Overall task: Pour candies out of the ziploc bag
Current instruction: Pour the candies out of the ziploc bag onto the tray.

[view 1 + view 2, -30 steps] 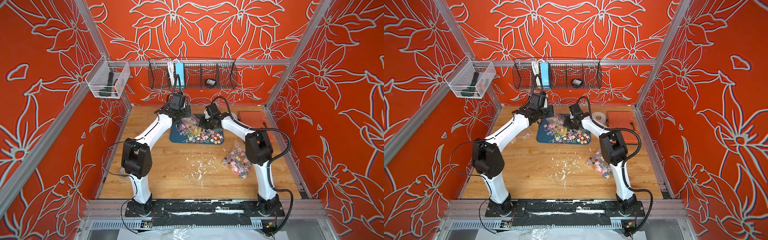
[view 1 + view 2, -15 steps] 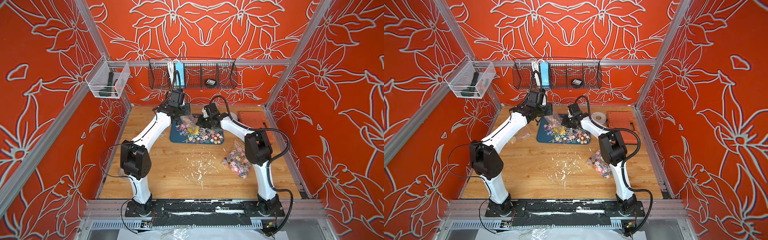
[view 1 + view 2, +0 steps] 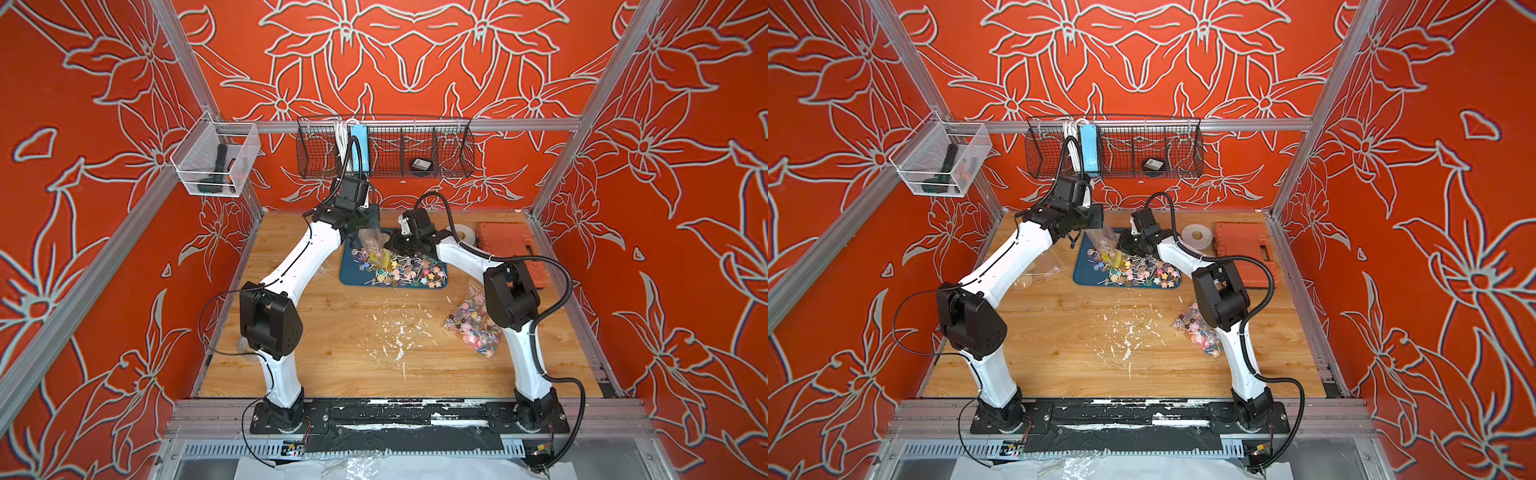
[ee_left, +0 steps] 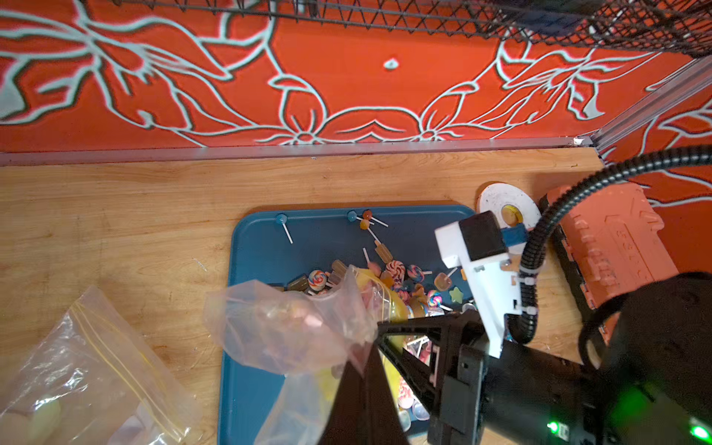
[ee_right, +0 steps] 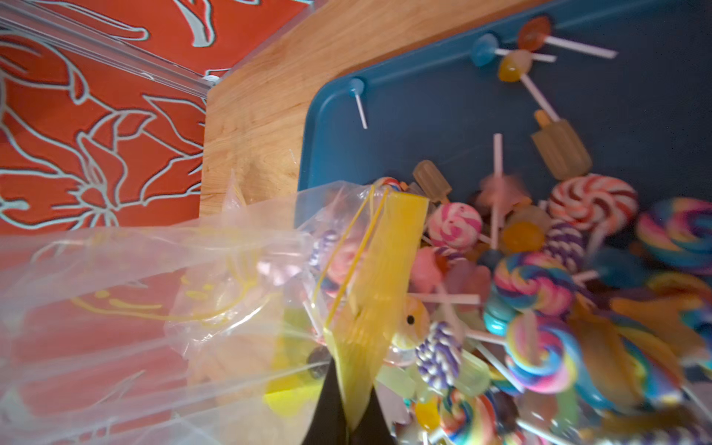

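Candies (image 5: 535, 283) blurred, perhaps some inside ziploc bag (image 5: 154, 289)

White arm links (image 3: 307, 257), black joint housings (image 3: 270, 320) — black ribbed cable (image 4: 537, 242), green status lights (image 4: 553, 427) at wrist.

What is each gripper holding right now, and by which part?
Both hold the ziploc bag: right gripper pinches its yellow zip strip, left gripper pinches the clear film.

The wooden table (image 3: 332, 353) carries a blue tray (image 3: 348, 276), tape roll (image 3: 464, 235), orange case (image 3: 505, 237), candy-filled bag (image 3: 473, 328), empty bag (image 4: 96, 366) and white scraps (image 3: 399, 336).
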